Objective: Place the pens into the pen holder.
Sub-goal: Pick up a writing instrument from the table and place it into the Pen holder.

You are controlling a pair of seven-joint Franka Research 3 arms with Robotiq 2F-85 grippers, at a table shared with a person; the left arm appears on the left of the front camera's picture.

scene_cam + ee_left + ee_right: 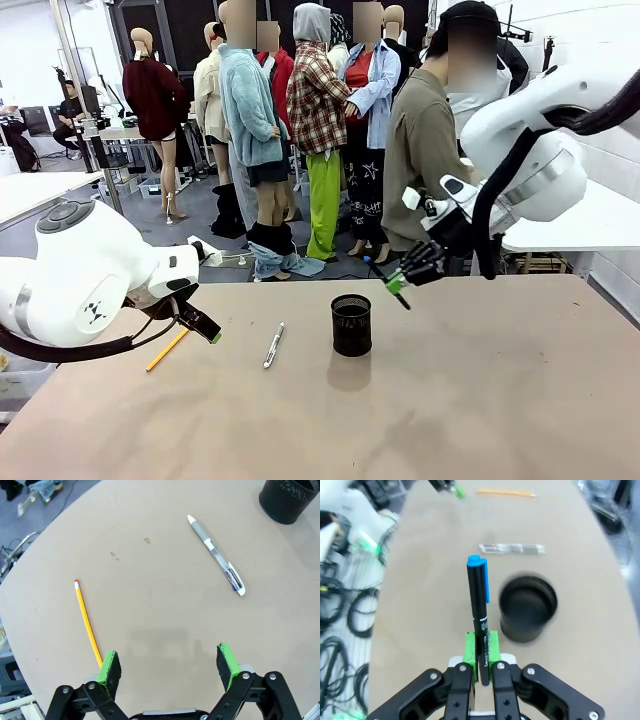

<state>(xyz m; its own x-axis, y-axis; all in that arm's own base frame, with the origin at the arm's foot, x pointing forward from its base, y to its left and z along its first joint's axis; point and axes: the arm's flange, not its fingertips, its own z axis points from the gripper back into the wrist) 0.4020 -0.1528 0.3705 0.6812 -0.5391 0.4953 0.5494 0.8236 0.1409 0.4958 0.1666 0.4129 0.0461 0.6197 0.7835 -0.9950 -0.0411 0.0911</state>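
Tan table [480, 400]: lying broad, bare toward near and right edges. Pen holder [351, 325]: standing mid-table. Right gripper [481, 647]: clamping blue-capped pen [478, 592] up beside it. Left gripper [169, 665]: gaping empty over pencil [86, 620] end; silver pen [216, 555] lying between pencil and Pen holder.

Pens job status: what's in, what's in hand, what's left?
Done: nothing seems to be in the holder; it looks empty in the blurred right wrist view.
In hand: right gripper shut on a blue-capped pen, in the air near the holder.
To do: pencil and silver pen lie on the table; left gripper hangs open by the pencil.
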